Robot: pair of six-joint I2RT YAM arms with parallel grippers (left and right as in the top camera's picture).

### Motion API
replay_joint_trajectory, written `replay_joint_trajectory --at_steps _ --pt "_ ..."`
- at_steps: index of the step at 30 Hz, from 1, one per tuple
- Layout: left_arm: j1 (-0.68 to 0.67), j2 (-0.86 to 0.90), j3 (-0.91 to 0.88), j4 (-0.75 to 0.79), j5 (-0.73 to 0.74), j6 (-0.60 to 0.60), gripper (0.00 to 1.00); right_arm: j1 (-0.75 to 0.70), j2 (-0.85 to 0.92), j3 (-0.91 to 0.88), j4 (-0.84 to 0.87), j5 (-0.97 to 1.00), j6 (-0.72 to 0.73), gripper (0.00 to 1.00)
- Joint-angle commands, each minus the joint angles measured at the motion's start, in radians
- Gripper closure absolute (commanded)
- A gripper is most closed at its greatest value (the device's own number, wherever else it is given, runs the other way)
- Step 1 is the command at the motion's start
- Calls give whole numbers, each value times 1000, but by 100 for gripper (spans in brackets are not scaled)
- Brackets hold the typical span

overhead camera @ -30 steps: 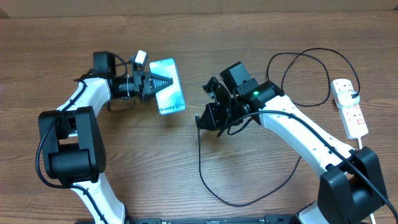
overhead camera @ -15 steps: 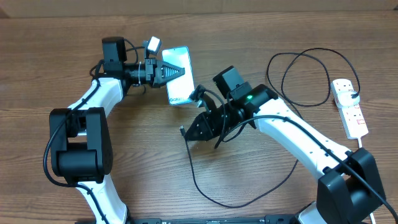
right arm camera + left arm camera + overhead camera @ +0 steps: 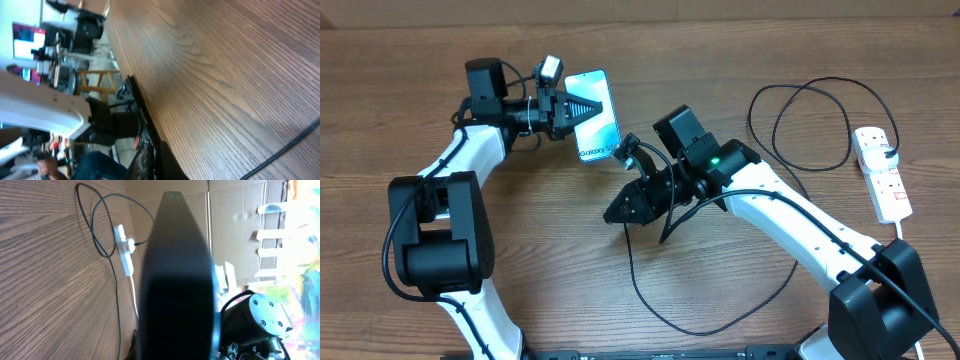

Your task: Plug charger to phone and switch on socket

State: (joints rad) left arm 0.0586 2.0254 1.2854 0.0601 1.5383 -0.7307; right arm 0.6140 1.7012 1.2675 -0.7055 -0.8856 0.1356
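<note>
My left gripper (image 3: 582,108) is shut on the phone (image 3: 600,128), a slim light blue handset held off the table with its small dark text at the near end. In the left wrist view the phone's dark back (image 3: 175,280) fills the middle. My right gripper (image 3: 618,213) is shut on the tip of the charger (image 3: 638,290), a thin black cable that drops from the fingertips and loops across the table. It hangs just right of and nearer than the phone's lower end, apart from it. The white socket (image 3: 882,172) lies at the far right.
The charger's far end curls in loops (image 3: 810,120) beside the socket, and the same socket (image 3: 125,250) shows in the left wrist view. A stretch of cable (image 3: 285,150) crosses the wood in the right wrist view. Cardboard lines the table's far edge (image 3: 720,10).
My right gripper has carried the cable tip left and toward the near side. My left gripper has swung the phone up toward the far side, then slightly back left.
</note>
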Motion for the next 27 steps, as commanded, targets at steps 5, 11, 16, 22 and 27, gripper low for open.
replay_joint_trajectory --at_steps 5,11,16,22,27 --pt "9 -17 8 8 20 57 96 -34 5 -4 -75 405 184 80" --pt "52 -17 7 -4 15 81 96 22 78 -4 -13 545 262 55" --pt "86 -17 -6 -6 29 107 96 85 162 -4 89 588 262 59" --pt "109 -17 -11 -37 29 156 96 138 185 -4 96 766 287 70" --pt "112 -17 -11 -37 30 156 96 198 204 -4 99 890 288 71"
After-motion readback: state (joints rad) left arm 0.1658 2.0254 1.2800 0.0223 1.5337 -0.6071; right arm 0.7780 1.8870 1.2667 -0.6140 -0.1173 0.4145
